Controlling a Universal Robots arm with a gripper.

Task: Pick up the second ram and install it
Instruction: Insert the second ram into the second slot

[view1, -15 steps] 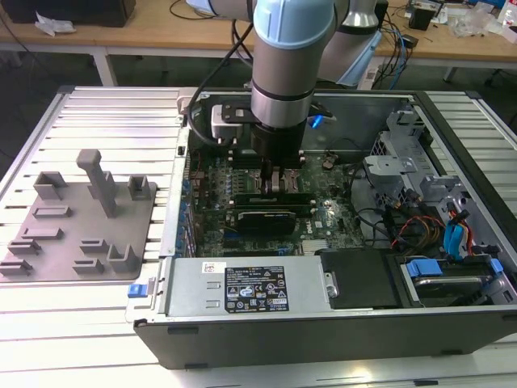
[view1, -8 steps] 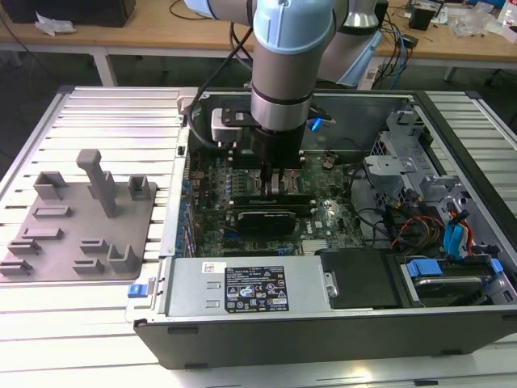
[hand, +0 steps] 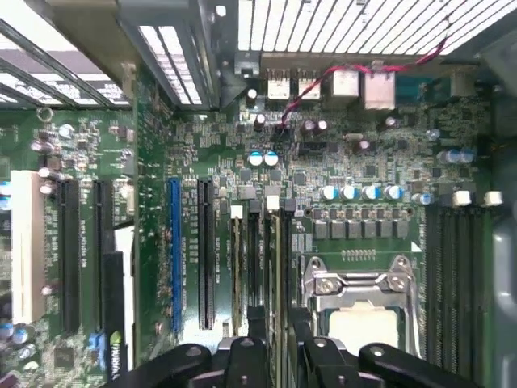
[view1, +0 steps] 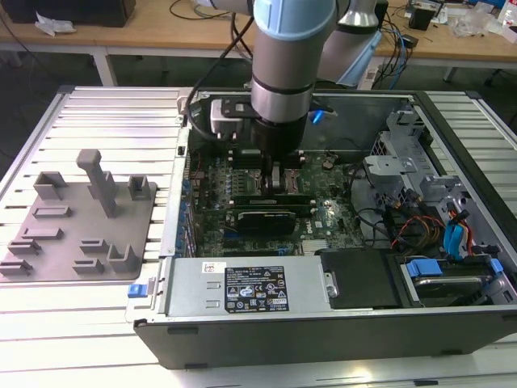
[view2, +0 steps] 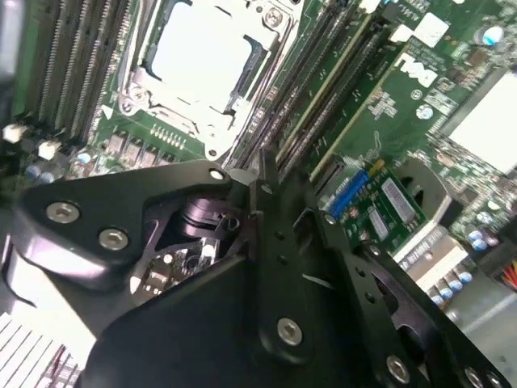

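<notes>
Black two-finger gripper (view2: 262,190): jaws narrow, empty, above thin green RAM stick (view2: 327,97) on edge; long axis runs straight ahead, parallel w/ slots.

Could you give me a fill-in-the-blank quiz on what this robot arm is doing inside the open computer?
1. The arm's gripper reaches down into the open ____ case.
2. The grey plastic fixture plate with upright posts lies outside the case, on the exterior view's ____.
3. In both wrist views, the square silver processor sits beside rows of long memory ____.

Missing words: computer; left; slots
</notes>
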